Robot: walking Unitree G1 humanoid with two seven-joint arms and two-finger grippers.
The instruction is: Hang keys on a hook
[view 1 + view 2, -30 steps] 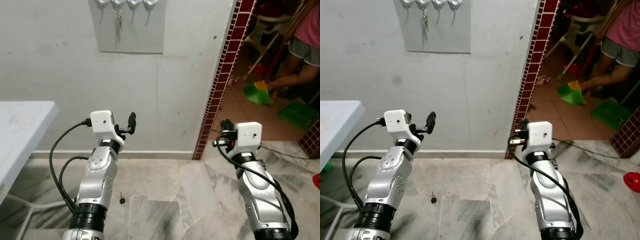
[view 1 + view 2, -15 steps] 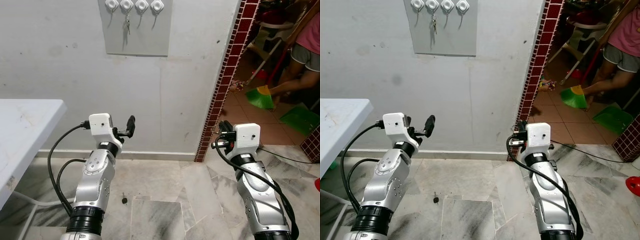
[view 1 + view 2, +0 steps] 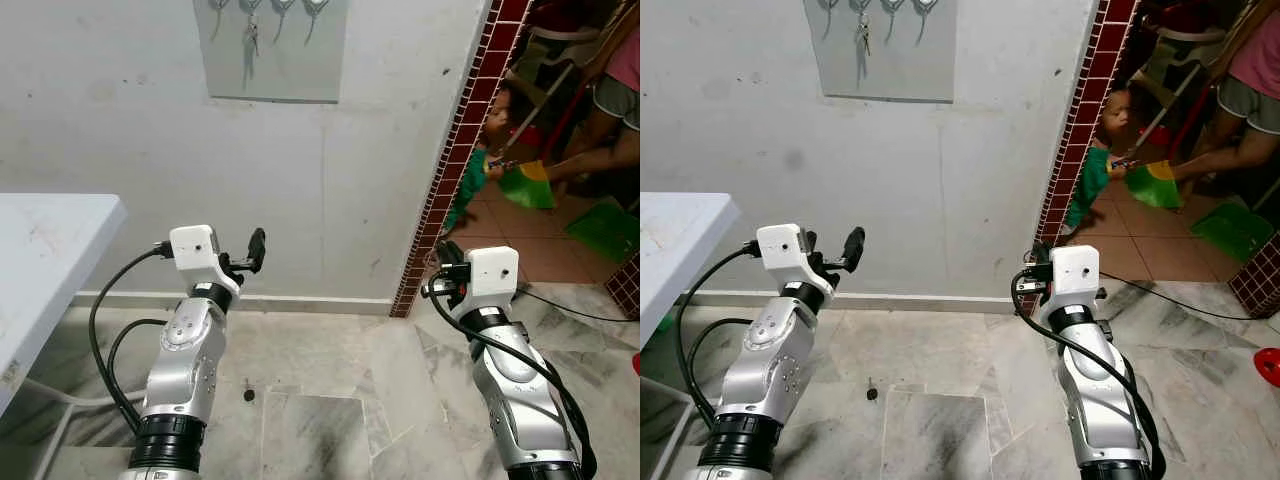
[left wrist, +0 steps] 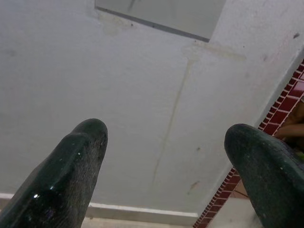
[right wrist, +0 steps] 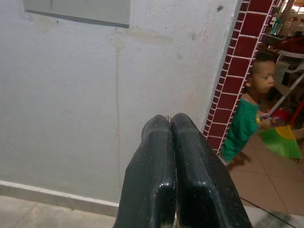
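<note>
The keys [image 3: 247, 40] hang from a hook on the grey wall panel [image 3: 290, 60], task apparently complete, panel nearer the frame top than a moment ago; my left hand [image 3: 256, 249] is released, my right hand [image 5: 173, 137] clenched empty.

A red-tiled brick pillar [image 3: 462, 150] edges the grey wall. Beyond it stand a person in a green shirt [image 3: 470, 180] and a green dustpan [image 3: 527, 186]. Well left of the pillar is a white table [image 3: 45, 260].

From the head we look down on both arms; each wrist camera faces the wall [image 4: 142, 95] past its fingers.
</note>
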